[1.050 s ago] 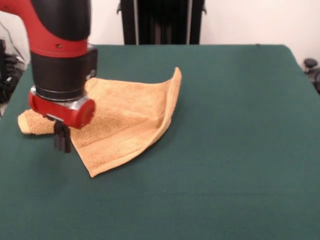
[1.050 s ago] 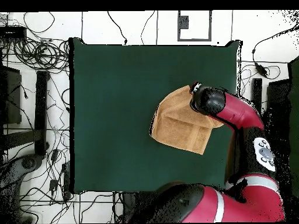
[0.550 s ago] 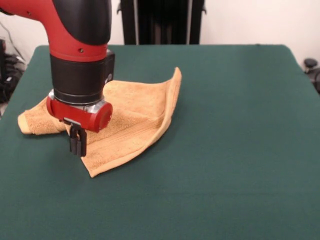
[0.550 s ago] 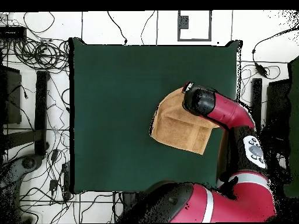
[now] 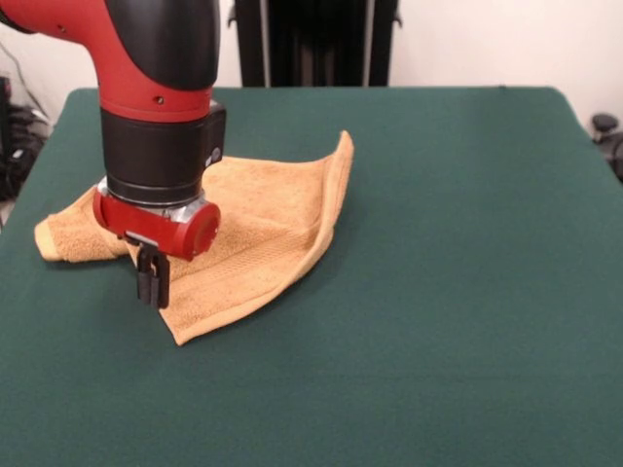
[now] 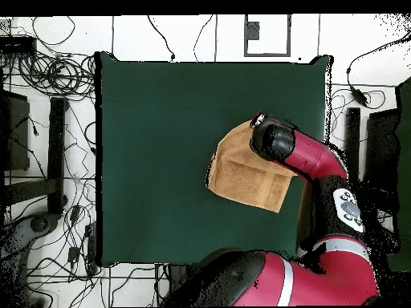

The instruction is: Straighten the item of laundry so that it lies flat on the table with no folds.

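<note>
Front view: golden-tan terry towel (image 5: 248,233) lies folded on green felt desk (image 5: 448,292), one corner raised. End effector (image 5: 152,284) low over towel's near edge, black fingers pressed together, gripping nothing visible.
Overhead view: towel (image 6: 245,172) beside desk's (image 6: 160,144) right edge, arm overlapping it; end effector visible.

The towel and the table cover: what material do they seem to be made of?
The towel looks like golden-tan terry cotton: a matte, nubby surface, with a smoother woven band near one hemmed edge. The fibre itself cannot be confirmed. The table is covered in a plain dark green cloth that looks like felt: flat, dull, with no visible weave or shine.
</note>
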You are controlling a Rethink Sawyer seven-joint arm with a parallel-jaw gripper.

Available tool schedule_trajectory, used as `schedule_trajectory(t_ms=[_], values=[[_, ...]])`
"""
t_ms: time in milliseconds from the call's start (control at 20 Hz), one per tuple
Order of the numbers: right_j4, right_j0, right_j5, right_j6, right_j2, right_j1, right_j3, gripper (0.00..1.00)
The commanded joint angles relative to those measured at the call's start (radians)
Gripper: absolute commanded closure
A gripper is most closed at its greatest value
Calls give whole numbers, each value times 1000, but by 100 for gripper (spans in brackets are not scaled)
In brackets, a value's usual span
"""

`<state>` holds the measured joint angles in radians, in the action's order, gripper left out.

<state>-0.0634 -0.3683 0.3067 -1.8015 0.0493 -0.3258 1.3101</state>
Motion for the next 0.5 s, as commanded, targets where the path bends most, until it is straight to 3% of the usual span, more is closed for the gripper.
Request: schedule_trajectory(t_ms=[50, 500], values=[[-75, 17, -23, -238, -96, 55, 115, 100], [-119, 30, -27, -252, -94, 52, 141, 100]])
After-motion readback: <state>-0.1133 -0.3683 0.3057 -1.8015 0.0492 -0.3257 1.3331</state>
